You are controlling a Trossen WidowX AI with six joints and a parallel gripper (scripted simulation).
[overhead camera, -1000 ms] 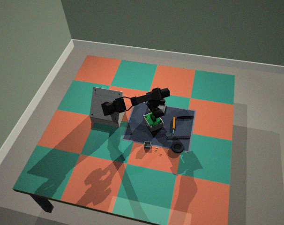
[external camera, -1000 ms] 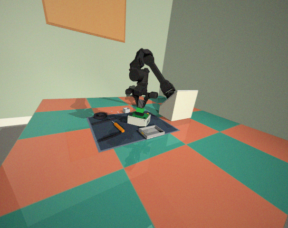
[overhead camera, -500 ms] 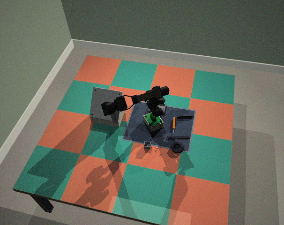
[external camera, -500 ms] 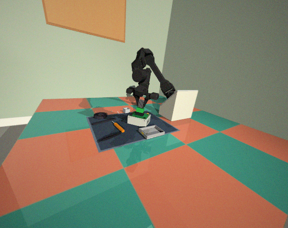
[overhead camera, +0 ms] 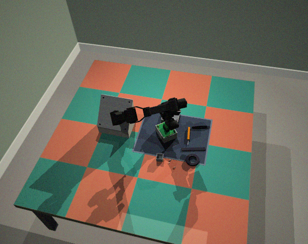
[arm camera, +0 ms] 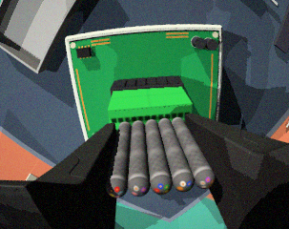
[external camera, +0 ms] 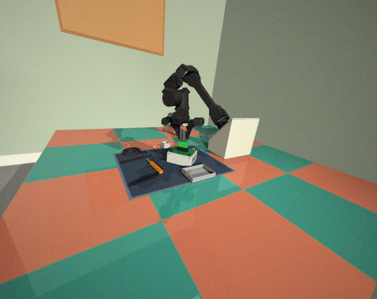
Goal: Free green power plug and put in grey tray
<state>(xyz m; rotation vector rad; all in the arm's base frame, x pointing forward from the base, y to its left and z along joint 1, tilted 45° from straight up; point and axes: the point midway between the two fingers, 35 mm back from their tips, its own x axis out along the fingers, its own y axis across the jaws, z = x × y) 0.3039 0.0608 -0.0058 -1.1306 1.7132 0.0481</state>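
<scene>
Leftmost in the wrist view, the grey tray [overhead camera: 178, 116] [external camera: 202, 174] [arm camera: 15, 56] lies beyond the board's upper left corner, on the dark mat [overhead camera: 149, 136] [external camera: 140, 174] [arm camera: 258, 38] and apart from the board's casing. Next comes the circuit board [overhead camera: 164, 134] [external camera: 191, 151] [arm camera: 93, 72], and at its middle the green power plug [overhead camera: 165, 127] [external camera: 183, 144] [arm camera: 149, 101], up against the black socket [external camera: 182, 149] [arm camera: 146, 83] and, I judge, seated in it. The plug's long axis runs from one finger across to the other, so the gripper [overhead camera: 170, 124] [external camera: 183, 138] [arm camera: 151, 126] has it by its two ends (the grey cables [external camera: 183, 134] [arm camera: 155, 148] rise between the fingers). The fingers stand partway apart, clamped on the plug, with one at its left end and one at its right.

With the single arm already over it, no reach is needed; the coming move should be a small rocking, perhaps end to end along that axis, before any lift. A hard tug upward could cost the grip or drag the board along
</scene>
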